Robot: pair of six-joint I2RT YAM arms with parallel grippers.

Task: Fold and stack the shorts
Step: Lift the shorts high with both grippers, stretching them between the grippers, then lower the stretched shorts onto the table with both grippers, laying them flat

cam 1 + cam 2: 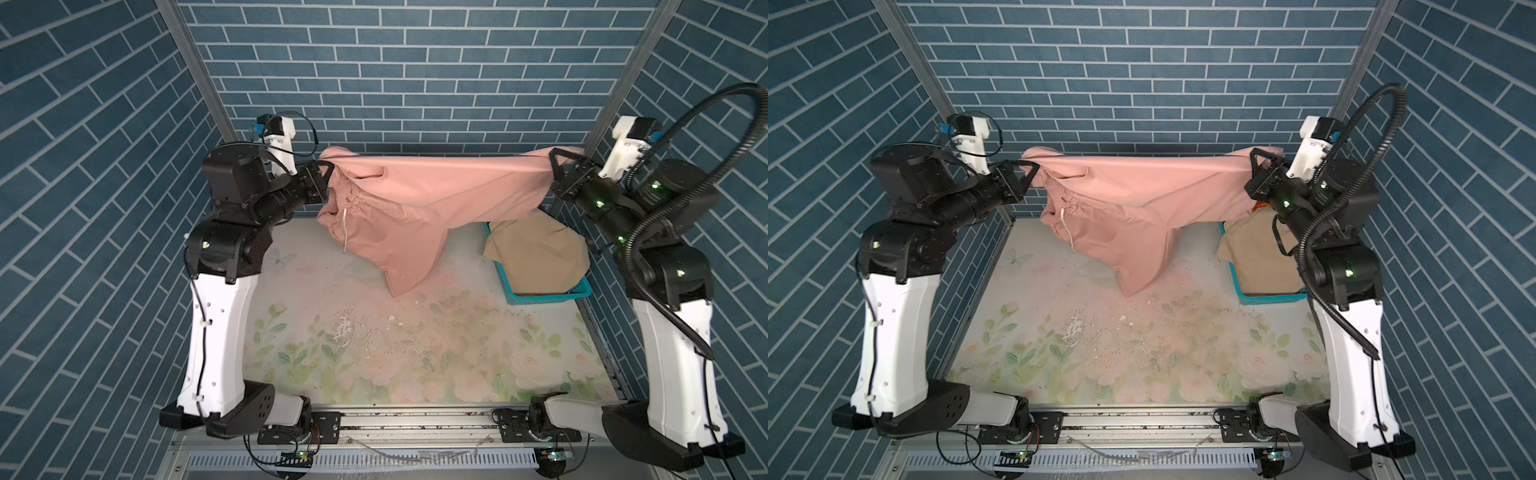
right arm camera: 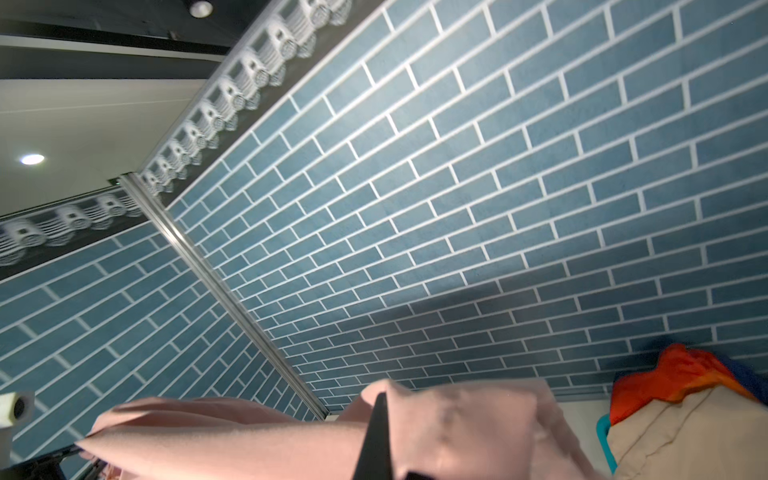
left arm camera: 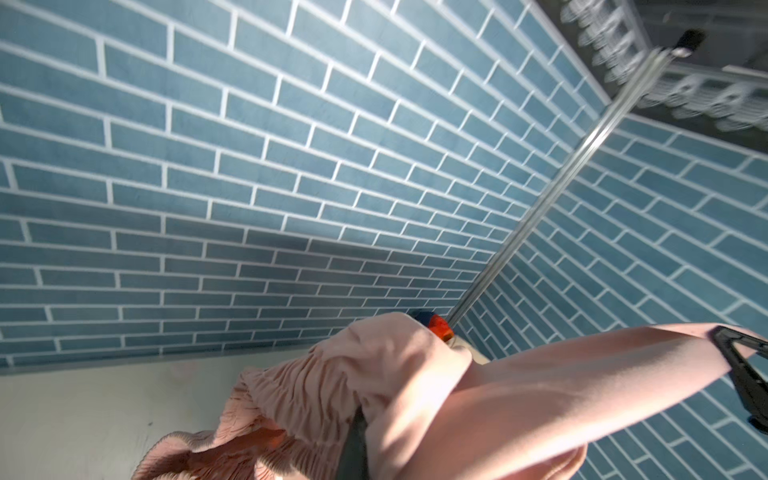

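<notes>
- Left gripper (image 1: 326, 165) clamped on one end of the pink shorts (image 1: 415, 195); right gripper (image 1: 556, 160) clamped on the other end
- Pink shorts stretched between them, above the desk (image 1: 332, 357); waistband bunched by the left gripper; one leg hanging down
- Beige shorts (image 1: 536, 253) heaped in the basket (image 1: 548, 297), far right; rainbow shorts (image 2: 673, 374) touching them

Pink shorts (image 1: 415, 199) are plain pale pink, white drawstring (image 1: 345, 226). Tan shorts (image 1: 536, 257) plain beige, basket (image 1: 552, 296) teal, rainbow shorts (image 2: 681, 374) show orange, red, blue. Worktop (image 1: 415, 353) is faded pastel floral, walls (image 1: 415, 62) blue brick with white grout.
</notes>
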